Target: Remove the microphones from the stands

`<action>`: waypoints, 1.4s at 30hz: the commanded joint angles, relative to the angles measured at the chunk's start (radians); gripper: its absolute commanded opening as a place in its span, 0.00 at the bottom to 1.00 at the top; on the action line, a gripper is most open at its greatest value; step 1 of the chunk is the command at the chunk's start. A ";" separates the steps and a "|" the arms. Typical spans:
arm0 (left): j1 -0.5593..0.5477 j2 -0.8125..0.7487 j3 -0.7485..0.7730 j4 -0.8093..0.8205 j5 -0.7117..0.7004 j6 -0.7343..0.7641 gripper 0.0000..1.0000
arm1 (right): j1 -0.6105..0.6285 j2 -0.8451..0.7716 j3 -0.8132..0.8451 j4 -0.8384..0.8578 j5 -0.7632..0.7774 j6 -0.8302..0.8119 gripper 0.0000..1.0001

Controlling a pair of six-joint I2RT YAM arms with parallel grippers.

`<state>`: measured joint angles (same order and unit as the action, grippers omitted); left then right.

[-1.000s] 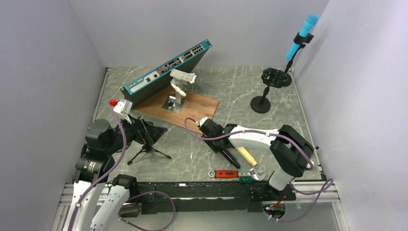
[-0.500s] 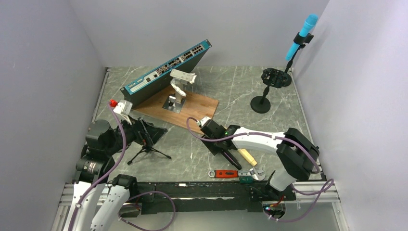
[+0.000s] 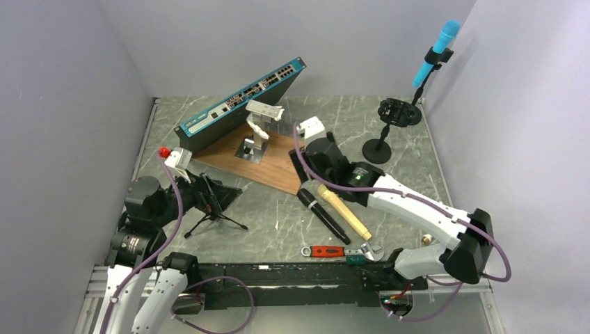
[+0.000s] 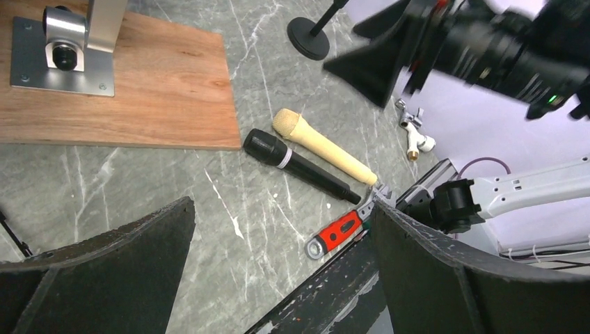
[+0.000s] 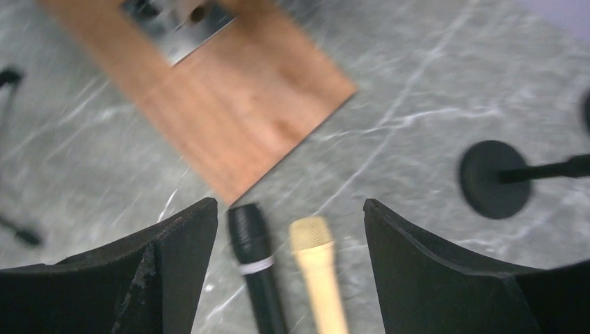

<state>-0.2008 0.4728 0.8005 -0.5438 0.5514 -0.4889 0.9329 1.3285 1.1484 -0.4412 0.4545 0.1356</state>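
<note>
Top external view, from the near edge outward: a red-handled wrench (image 3: 325,251) lies flat on the marble table (image 3: 410,188) in front of the arm bases. Just beyond it, a black microphone (image 3: 323,215) and a beige microphone (image 3: 342,211) lie side by side, heads pointing away. To their left, a small tripod (image 3: 209,219) stands beside the left claw (image 3: 216,191). The left wrist view shows that claw's fingers spread wide, with nothing between them.

The right claw (image 3: 300,165) hangs over the near right corner of the wooden board (image 3: 271,163), just past the heads of the two loose microphones. Its own camera shows both fingers (image 5: 174,250) apart and empty, with the two heads below the gap.

Farther back, a metal bracket (image 3: 257,129) sits on the board and a network switch (image 3: 240,104) leans tilted behind it.

At the far right, the stand (image 3: 378,150) rests on its round base. The blue microphone (image 3: 435,52) is clipped at its top, tilted, head up, close to the right wall. It is well apart from the right claw, which is to the left of the base and nearer. The left claw is much farther away, across the table.
</note>
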 commanded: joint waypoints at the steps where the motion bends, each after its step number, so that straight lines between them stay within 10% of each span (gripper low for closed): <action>1: -0.002 -0.019 0.029 -0.020 -0.015 0.041 0.99 | -0.112 -0.065 0.061 0.014 0.229 -0.019 0.80; 12: -0.002 -0.037 0.043 -0.054 -0.028 0.087 0.99 | -0.474 -0.243 0.111 0.117 0.207 0.065 0.90; 30: -0.002 -0.047 0.098 -0.145 -0.035 0.130 0.99 | -0.743 -0.183 0.244 0.079 0.291 0.052 0.93; 42: -0.002 -0.020 0.119 -0.150 0.004 0.090 0.99 | -0.846 -0.071 0.195 0.099 0.043 0.137 0.90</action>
<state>-0.2008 0.4347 0.8852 -0.7048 0.5259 -0.3828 0.0990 1.2312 1.3563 -0.3790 0.6086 0.2317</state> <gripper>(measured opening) 0.994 0.922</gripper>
